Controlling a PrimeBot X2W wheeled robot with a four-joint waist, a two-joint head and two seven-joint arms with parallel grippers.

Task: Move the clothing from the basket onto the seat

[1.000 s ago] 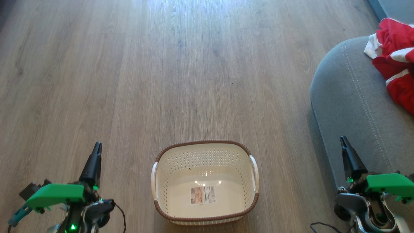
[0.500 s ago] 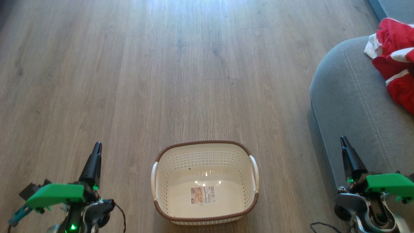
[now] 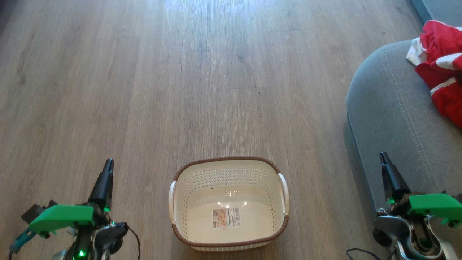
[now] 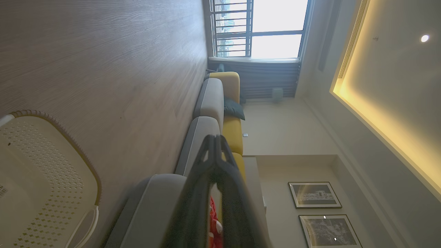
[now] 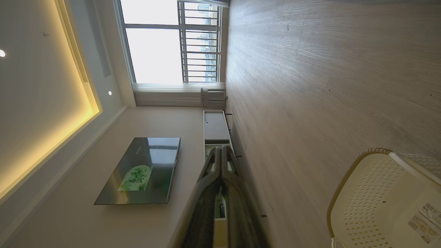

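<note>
There is one basket, with two white handles and one paper label. One grey seat. Two pieces of clothing: one red striped garment, one white cloth. Two grippers, the left gripper and the right gripper. Two framed pictures. One television. One barred window. One dark cushion.

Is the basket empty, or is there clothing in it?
Empty. The basket has a bare cream floor with a paper label and no cloth; the red clothing lies on the grey seat.

open floor surrounds the basket; the seat bulks near its right side.
</note>
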